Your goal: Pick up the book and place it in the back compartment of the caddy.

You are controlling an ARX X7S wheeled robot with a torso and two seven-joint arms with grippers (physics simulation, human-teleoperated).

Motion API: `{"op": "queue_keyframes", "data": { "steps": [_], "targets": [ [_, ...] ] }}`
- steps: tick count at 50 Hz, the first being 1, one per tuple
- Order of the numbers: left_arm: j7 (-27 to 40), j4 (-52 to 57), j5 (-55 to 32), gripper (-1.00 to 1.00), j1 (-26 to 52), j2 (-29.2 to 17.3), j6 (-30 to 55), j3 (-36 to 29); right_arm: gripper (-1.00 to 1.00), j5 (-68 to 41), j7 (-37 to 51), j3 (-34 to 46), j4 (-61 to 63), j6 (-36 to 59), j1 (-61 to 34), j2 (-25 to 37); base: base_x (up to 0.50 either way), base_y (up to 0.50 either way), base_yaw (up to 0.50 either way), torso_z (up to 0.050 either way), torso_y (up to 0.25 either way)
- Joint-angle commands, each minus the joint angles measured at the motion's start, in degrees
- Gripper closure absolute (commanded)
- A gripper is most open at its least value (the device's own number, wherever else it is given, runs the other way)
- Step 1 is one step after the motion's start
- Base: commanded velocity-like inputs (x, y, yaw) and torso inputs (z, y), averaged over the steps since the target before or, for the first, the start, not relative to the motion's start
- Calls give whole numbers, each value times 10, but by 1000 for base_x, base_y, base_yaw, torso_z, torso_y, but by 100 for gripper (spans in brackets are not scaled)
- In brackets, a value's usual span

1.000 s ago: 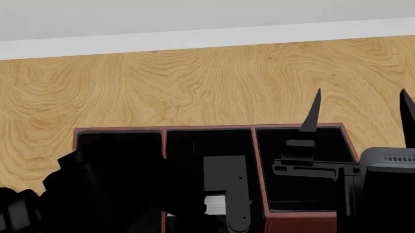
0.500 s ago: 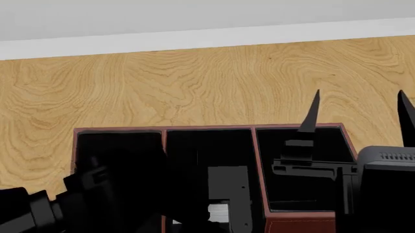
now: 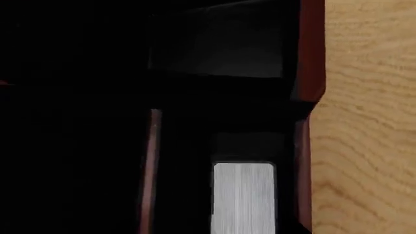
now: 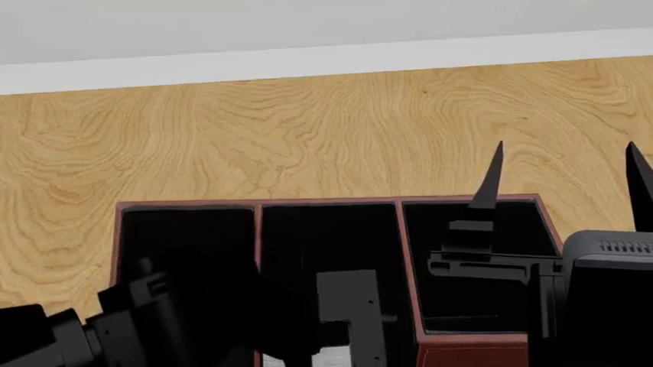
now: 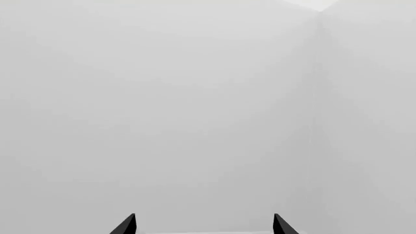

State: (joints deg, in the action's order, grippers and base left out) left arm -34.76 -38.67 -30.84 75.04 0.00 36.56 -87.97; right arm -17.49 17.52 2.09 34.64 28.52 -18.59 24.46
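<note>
The caddy [image 4: 326,202] is a dark red-brown box with a black interior, at the lower edge of the head view. The book's white page edges [image 3: 244,200] show in the left wrist view, beside the caddy's red end wall [image 3: 311,48] and a reddish divider [image 3: 151,165]. The section is too dark to tell whether it is the back compartment. In the head view the book [image 4: 306,360] sits low in the middle column, under my left gripper [image 4: 347,329]. That gripper's black fingers merge with the dark interior. My right gripper [image 4: 566,153] [image 5: 202,224] points upward, open and empty.
The light wooden table [image 4: 306,130] runs back to a white wall strip [image 4: 326,57]. My right arm's body [image 4: 607,290] hangs over the caddy's right column. My left arm [image 4: 92,329] covers the left column's near part.
My left arm has drawn down and left in the head view, and the book's white edge has sunk with it toward the bottom edge. The right arm has hardly moved.
</note>
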Motion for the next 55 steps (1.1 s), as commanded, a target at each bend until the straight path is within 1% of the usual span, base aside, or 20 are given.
{"op": "queue_keyframes", "data": {
  "steps": [1,22,31,55],
  "targets": [
    [31,-21,4,-100,6,0,-14,-4,-100,-1,1,2,1,0,0,1,0,0,0,0,0],
    [36,-19,-3,-100,22,0,-13,-5,-100,-6,4,-3,5,-3,4,4,0,0,0,0,0],
    [45,1,-15,-100,40,0,-3,-3,-100,-9,6,-5,13,-1,6,5,0,0,0,0,0],
    [62,12,-40,-100,85,0,8,-2,-100,-17,11,-13,29,-3,15,9,0,0,0,0,0]
  ]
}}
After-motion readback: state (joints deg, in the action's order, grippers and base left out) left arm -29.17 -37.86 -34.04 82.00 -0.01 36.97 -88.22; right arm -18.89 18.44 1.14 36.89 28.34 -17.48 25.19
